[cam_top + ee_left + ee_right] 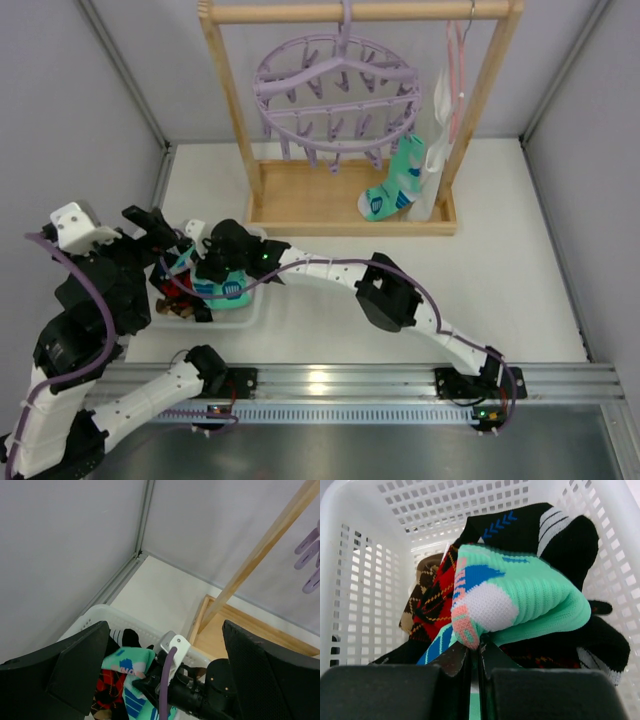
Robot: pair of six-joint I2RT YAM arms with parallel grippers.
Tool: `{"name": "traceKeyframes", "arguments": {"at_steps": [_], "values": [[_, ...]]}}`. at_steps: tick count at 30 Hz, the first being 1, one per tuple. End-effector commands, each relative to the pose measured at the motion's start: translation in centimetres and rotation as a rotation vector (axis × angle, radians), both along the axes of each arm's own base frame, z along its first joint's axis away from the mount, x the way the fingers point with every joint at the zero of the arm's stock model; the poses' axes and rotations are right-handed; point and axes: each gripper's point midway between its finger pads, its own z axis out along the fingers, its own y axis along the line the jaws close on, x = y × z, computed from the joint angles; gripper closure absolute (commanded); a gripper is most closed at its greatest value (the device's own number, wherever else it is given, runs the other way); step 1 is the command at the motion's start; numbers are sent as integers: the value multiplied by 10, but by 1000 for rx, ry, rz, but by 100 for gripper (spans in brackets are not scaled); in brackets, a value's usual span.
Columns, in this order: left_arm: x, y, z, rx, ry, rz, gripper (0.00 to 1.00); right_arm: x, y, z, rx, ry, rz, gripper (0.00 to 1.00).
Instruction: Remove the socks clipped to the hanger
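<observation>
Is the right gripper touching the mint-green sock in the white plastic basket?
Touching. In the right wrist view, the right gripper is shut, pinching an edge of the mint-green sock.

One lilac hanger point(340, 75), one hanging mint sock point(403, 172), one white basket point(365, 555), at least four socks point(535, 600) inside

Readable text: none in any view.
Mint-green sock point(131, 666) in the white basket point(95, 615): short dark-blue lettering on its pale band, seen by the left wrist camera, too small and creased to make out.
Hanging sock point(402, 178): a blue patch near the toe carries white marks that are too small to read from the top view.
Black sock point(525, 530): a row of blue chevrons and a few white stripes, forming no letters.
</observation>
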Motion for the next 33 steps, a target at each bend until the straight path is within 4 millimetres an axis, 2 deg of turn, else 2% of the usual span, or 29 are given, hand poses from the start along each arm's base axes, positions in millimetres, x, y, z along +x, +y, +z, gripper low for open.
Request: {"name": "traceKeyframes", "arguments": {"at_steps": [1,3,6,7,8,9,10,11,12,13,14,15,16,17,18,19,21,22,23,24,25,26,28,29,30,31,32,33], "values": [[11,-12,-13,15,33,0,2,-3,0,-28,-70,55,-14,100],[13,-14,-16,21,41,0,2,-1,-4,-41,-90,76,-25,96],[14,-14,-21,25,49,8,2,-2,-8,-49,-92,92,-31,93],[14,-13,-22,21,47,14,2,-2,-8,-41,-77,92,-33,88],[13,-11,-25,20,48,23,2,-2,-8,-36,-67,90,-31,78],[12,-10,-26,15,45,29,2,-4,-9,-35,-66,94,-29,76],[12,-10,-29,15,47,34,2,-5,-10,-15,-36,86,-27,73],[10,-7,-29,9,41,40,2,-7,-10,-4,-15,82,-16,60],[9,-5,-30,8,40,54,2,-8,-13,-2,-1,83,-17,54],[9,-4,-31,6,38,59,2,-10,-15,28,48,66,-12,49],[8,-2,-31,2,35,65,2,-12,-17,38,66,62,-8,45],[6,0,-31,-5,30,68,2,-15,-24,35,55,71,-7,40],[7,-1,-32,-10,26,70,2,-15,-25,69,127,43,-2,37],[6,0,-32,-14,23,71,2,-18,-28,77,142,42,3,36],[6,0,-33,-16,21,71,2,-21,-34,77,143,51,8,34],[6,0,-34,-14,21,72,2,-23,-38,100,183,36,12,33],[7,0,-34,-14,21,75,2,-23,-48,104,181,35,7,30],[7,-1,-34,-12,23,74,2,-25,-55,126,214,20,1,26],[8,-2,-34,-11,24,73,2,-23,-62,133,225,10,-14,25],[8,-2,-34,-8,26,72,2,-24,-72,119,198,20,-25,22],[9,-3,-34,-6,28,68,2,-25,-84,144,240,5,-34,15],[9,-4,-34,-5,29,66,2,-20,-94,150,257,-8,-62,14],[10,-5,-33,-6,28,54,2,-21,-125,157,270,-8,-109,13],[12,-10,-33,3,36,28,2,-16,-151,158,276,-14,-166,13],[13,-14,-34,10,42,4,2,-11,-159,133,231,2,-201,13],[15,-19,-35,20,50,-23,2,-9,-181,155,274,-15,-243,13],[18,-29,-39,31,65,-80,2,7,-210,128,220,0,-356,13],[19,-34,-42,45,75,-112,2,7,-234,149,263,-17,-400,13]]}}
